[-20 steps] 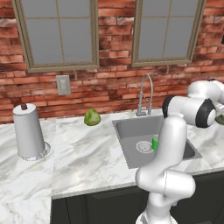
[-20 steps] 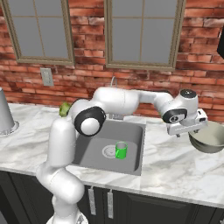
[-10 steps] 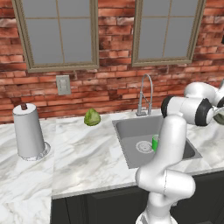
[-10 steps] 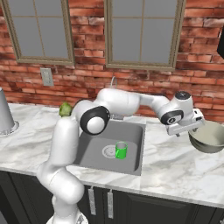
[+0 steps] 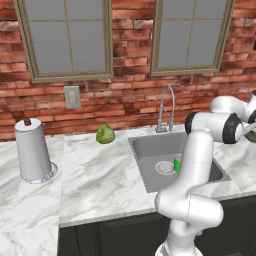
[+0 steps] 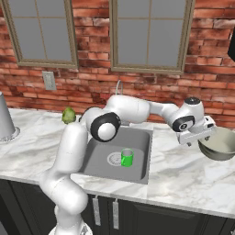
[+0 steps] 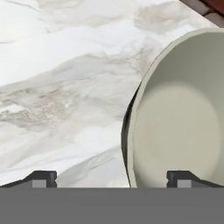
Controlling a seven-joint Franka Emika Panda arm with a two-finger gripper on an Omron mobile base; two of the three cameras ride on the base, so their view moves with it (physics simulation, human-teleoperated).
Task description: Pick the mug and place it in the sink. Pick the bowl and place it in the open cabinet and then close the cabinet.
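From the left base view, the mug [image 5: 177, 163] stands upright inside the sink [image 5: 150, 150], so the first half of the job looks done; the arm reaches off to the right edge of this view, away from the basin. From the right base view, the gripper [image 6: 200, 139] hangs just beside the near rim of the bowl [image 6: 221, 148], which sits on the counter [image 6: 183, 179] well right of the sink — the bowl pick appears to be the step in hand, not yet closed. In the hand view, the two fingertips [image 7: 43, 177] stand wide apart with the bowl's rim running between them, one tip over bare marble and the other over the cream inside. The next move, I judge, calls for easing down so the rim wall sits between the fingers — then closing on it before lifting toward the cabinet.
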